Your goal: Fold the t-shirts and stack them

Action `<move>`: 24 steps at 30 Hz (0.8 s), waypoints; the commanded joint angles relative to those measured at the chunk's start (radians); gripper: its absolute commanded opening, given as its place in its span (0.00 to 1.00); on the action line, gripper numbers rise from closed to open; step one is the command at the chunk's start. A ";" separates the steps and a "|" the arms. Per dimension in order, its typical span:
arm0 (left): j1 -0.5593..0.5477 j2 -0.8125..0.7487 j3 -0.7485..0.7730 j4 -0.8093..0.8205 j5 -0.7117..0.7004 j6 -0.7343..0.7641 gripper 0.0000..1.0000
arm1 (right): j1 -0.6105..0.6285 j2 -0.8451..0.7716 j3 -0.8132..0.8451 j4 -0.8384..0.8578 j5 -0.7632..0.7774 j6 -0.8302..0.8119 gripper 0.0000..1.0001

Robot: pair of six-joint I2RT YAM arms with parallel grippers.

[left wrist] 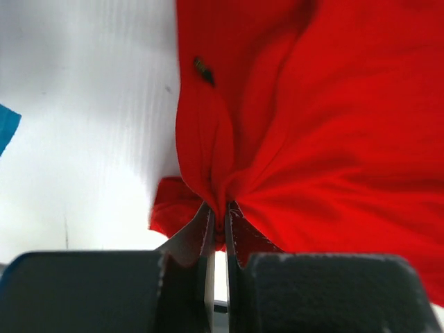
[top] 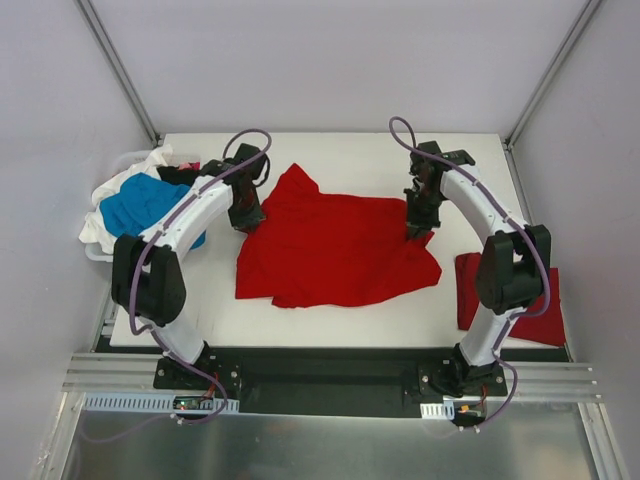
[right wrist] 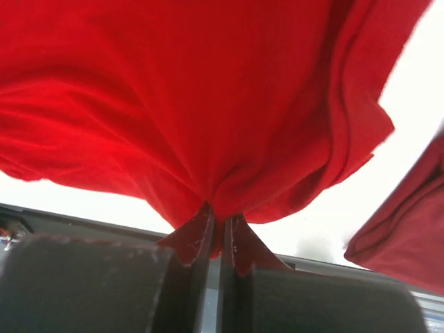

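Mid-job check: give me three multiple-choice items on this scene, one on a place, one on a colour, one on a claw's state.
1. Where does the folded shirt lie?
A. table centre
B. at the right edge of the table
C. far left corner

2. What colour is the spread shirt?
A. blue
B. red
C. white

3. The left claw is:
A. open
B. shut on nothing
C. shut on the spread shirt

Answers:
1 B, it lies flat at that edge.
2 B, it is red in every view.
3 C, cloth bunches between its fingers.
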 commanded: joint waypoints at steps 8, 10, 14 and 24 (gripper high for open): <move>-0.024 -0.098 0.022 -0.085 0.126 -0.005 0.51 | 0.017 -0.030 -0.064 -0.093 -0.050 -0.058 0.70; -0.040 -0.104 0.051 -0.135 0.107 0.007 0.90 | 0.028 -0.037 -0.062 -0.119 -0.018 -0.063 0.96; -0.064 -0.124 0.161 -0.242 0.067 0.012 0.99 | 0.037 -0.069 0.007 -0.202 0.035 -0.049 1.00; -0.157 -0.274 -0.140 -0.270 0.161 -0.080 0.99 | 0.102 -0.184 -0.210 -0.268 0.049 -0.009 1.00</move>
